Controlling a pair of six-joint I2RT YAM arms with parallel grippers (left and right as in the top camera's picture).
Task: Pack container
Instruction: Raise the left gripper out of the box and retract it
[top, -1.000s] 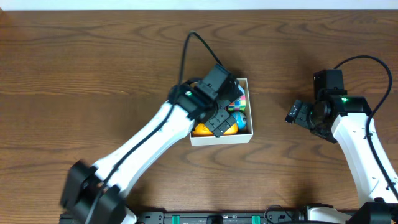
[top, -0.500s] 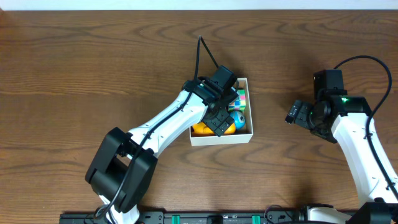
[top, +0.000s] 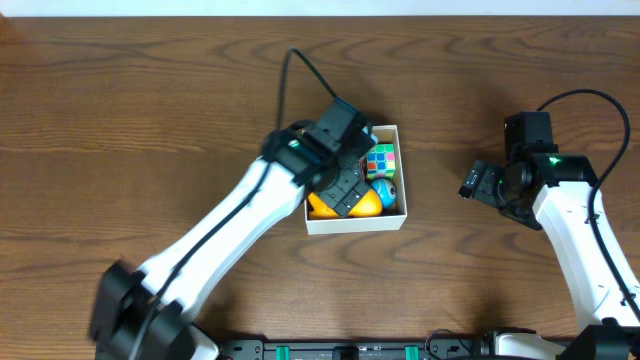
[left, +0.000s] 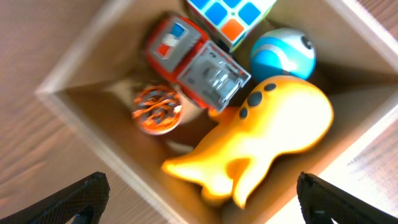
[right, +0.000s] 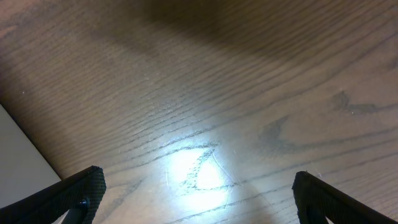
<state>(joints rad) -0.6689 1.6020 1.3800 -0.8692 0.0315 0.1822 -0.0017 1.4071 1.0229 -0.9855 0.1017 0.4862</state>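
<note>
The container is a small square box, white outside and brown inside, at the table's middle; it also shows in the left wrist view. Inside lie a yellow duck-like toy, a red and grey toy truck, a colourful cube, a blue ball and a small orange ball. My left gripper hovers over the box's left half, open and empty; in its own view both fingertips are wide apart. My right gripper is open and empty above bare wood, right of the box.
The wooden table runs all round the box. A white box wall edge shows at the left of the right wrist view. Black cables trail from both arms.
My left gripper has shifted a little left and back over the box and its arm has swung. The toys and the right arm have not moved.
</note>
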